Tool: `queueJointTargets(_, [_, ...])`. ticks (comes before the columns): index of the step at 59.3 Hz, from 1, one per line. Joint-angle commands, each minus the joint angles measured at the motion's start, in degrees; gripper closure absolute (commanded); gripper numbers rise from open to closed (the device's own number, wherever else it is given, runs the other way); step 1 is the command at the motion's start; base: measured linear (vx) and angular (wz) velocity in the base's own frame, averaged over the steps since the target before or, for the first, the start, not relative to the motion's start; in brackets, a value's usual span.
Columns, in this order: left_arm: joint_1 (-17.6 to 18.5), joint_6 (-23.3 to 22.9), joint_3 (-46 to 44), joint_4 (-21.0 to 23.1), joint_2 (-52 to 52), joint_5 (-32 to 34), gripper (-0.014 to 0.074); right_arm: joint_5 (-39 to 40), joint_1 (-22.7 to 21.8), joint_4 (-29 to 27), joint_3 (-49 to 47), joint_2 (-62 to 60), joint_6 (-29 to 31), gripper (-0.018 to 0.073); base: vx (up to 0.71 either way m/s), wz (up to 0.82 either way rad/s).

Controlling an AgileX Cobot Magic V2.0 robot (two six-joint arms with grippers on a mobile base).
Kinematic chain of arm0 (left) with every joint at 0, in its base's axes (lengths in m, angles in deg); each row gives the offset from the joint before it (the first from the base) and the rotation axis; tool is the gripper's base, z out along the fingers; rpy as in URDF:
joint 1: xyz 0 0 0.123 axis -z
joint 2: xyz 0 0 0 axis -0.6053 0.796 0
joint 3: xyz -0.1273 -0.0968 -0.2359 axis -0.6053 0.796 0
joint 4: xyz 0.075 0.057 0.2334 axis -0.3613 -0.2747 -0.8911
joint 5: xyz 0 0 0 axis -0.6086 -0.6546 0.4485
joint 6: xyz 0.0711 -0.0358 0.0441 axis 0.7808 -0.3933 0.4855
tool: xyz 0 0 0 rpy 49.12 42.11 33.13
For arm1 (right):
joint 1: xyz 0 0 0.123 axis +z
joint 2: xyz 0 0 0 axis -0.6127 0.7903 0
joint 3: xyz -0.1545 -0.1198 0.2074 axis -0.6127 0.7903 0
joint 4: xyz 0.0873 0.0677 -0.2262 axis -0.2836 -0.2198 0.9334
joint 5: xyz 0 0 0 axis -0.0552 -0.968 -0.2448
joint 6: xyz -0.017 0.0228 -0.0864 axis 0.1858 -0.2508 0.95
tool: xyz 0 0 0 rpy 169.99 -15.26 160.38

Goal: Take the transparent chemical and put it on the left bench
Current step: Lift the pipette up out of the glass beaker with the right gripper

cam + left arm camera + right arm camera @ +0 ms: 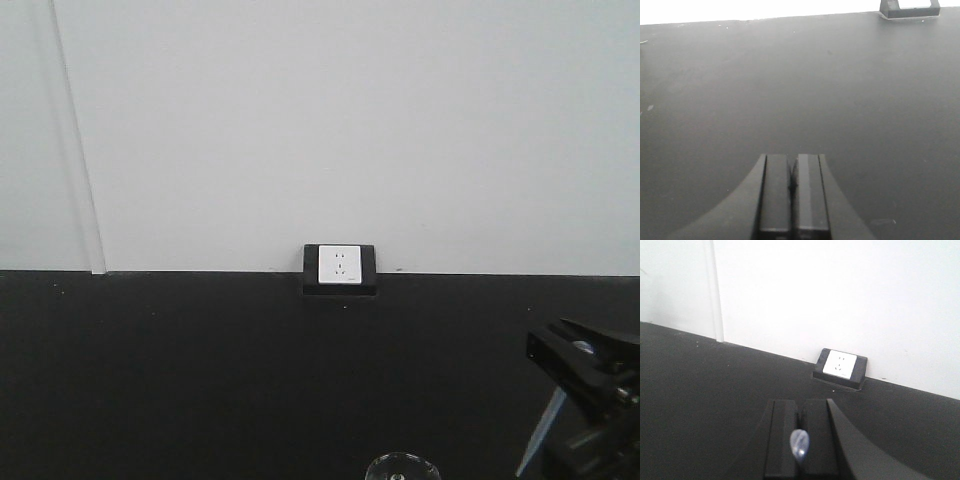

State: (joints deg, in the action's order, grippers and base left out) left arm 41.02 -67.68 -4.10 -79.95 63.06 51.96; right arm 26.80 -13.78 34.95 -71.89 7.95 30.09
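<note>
Here, the right gripper (799,407) hangs well above a black worktop (160,380), its jaws drawn in on a pale, faintly bluish pipette (538,432). In the front view the thin stem slants down and to the left below the fingers, and in the right wrist view its blurred end shows right at the gap between them. The pinch suggests the clear sample is being handled by its pipette rather than by the glass, though the beaker itself cannot be made out: the stem runs off the bottom edge of the picture. A round glass rim (402,467) peeks in at that same edge, to the left of the pipette and apart from it, and whether it belongs to the task's beaker cannot be told. The left gripper (793,162) has its jaws pressed together on nothing and sits above bare worktop, apparently parked out of the way while the other arm works. A white socket (340,265) in a black housing stands where the worktop meets the white wall (330,120). That marks this as the pick-up side, since the left bench appears in no view, so the placing looks to be ahead. No writing can be read anywhere: the socket face shows only its pin holes, and no brand or label is visible on grippers or glass.
</note>
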Motion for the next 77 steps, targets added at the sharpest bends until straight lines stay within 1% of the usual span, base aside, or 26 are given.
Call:
queueJointTargets(1, [0.10,-0.45,0.93,0.04,-1.10,4.49,0.0600,-0.87,-0.20,0.39,-1.68,-4.57,1.02,0.0562,0.00,0.00])
queueJointTargets(12, [0.10,-0.45,0.93,0.04,-1.10,4.49,0.0600,-7.59,-0.20,0.51,-1.63,-10.72,1.02,0.0562,0.00,0.00])
queueJointTargets(21, [0.10,-0.45,0.93,0.04,-1.10,4.49,0.0600,-10.71,-0.20,1.22,-1.57,-14.14,0.83,0.0561,0.00,0.00])
queueJointTargets(26, [0.10,-0.45,0.93,0.04,-1.10,4.49,0.0600,-10.09,-0.20,2.68,0.09,-15.85,-0.12,0.0561,0.00,0.00])
queueJointTargets(39, [0.10,-0.45,0.93,0.04,-1.10,4.49,0.0600,-9.18,-0.20,8.90,6.58,-19.54,-6.05,0.0561,0.00,0.00])
queueJointTargets(45, [0.10,-0.45,0.93,0.04,-1.10,4.49,0.0600,-9.39,-0.20,11.43,7.08,-19.85,-7.05,0.0561,0.00,0.00])
queueJointTargets(77, [0.10,-0.45,0.93,0.04,-1.10,4.49,0.0600,-10.12,-0.20,10.89,7.03,-19.85,-6.97,0.0561,0.00,0.00])
